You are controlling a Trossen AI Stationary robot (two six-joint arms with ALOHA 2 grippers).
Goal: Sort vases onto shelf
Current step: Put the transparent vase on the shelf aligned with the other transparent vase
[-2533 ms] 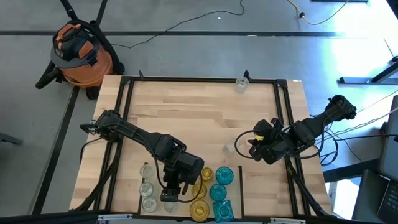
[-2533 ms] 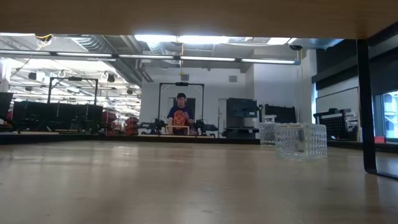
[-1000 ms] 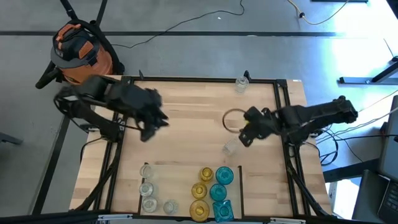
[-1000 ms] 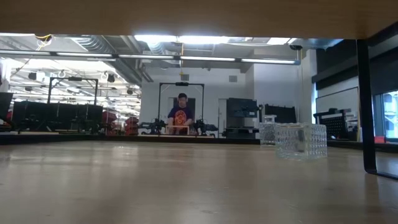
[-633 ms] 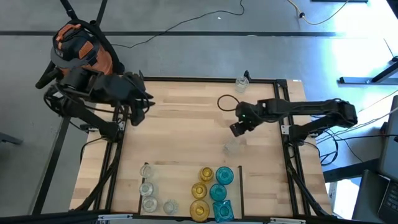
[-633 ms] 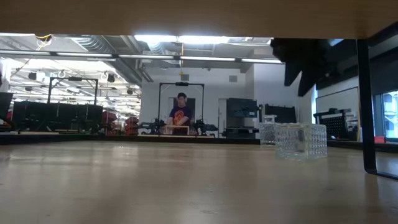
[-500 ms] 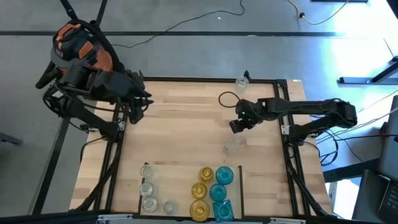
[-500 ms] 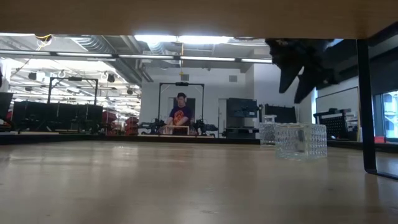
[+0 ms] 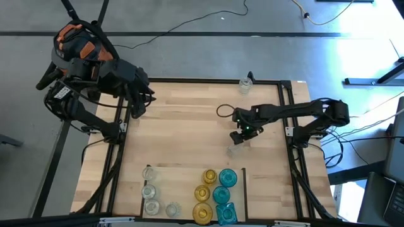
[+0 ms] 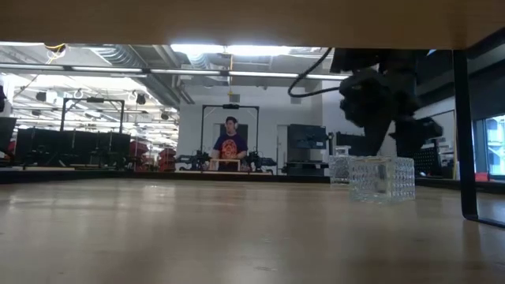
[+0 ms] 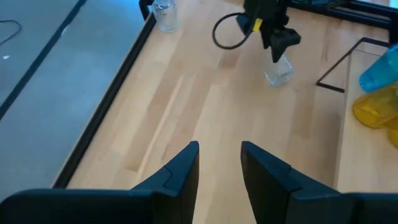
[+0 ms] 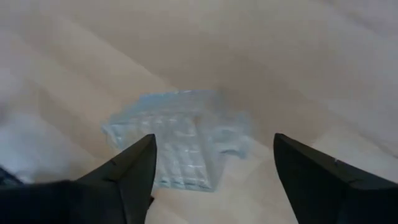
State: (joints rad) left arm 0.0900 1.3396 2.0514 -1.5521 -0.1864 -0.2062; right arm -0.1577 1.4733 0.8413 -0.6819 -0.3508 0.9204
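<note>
A clear square vase (image 9: 235,149) lies on its side on the bare wood, right of the table's middle. My right gripper (image 9: 242,135) hangs just above it, pointing steeply down and open, its fingers spread wide over the vase (image 12: 180,146); it touches nothing. In the low view the vase (image 10: 382,179) lies below the gripper (image 10: 383,110). A second clear vase (image 9: 245,84) stands at the far edge. On the shelf (image 9: 183,183) at the near edge stand clear vases (image 9: 150,191), amber vases (image 9: 203,193) and teal vases (image 9: 222,194). My left gripper (image 9: 136,106) is raised over the far left corner, open (image 11: 219,168).
Black frame rails (image 9: 287,113) run along the table's left, right and far sides. An orange vacuum cleaner (image 9: 82,53) stands on the floor beyond the far left corner. A person (image 10: 229,142) sits far back in the room. Bare wood lies between the two arms.
My right gripper has come down, turning its fingers from nearly level to steeply down, until it hangs over the clear square vase. My left gripper has swung back toward the table's far left corner. No vase has moved.
</note>
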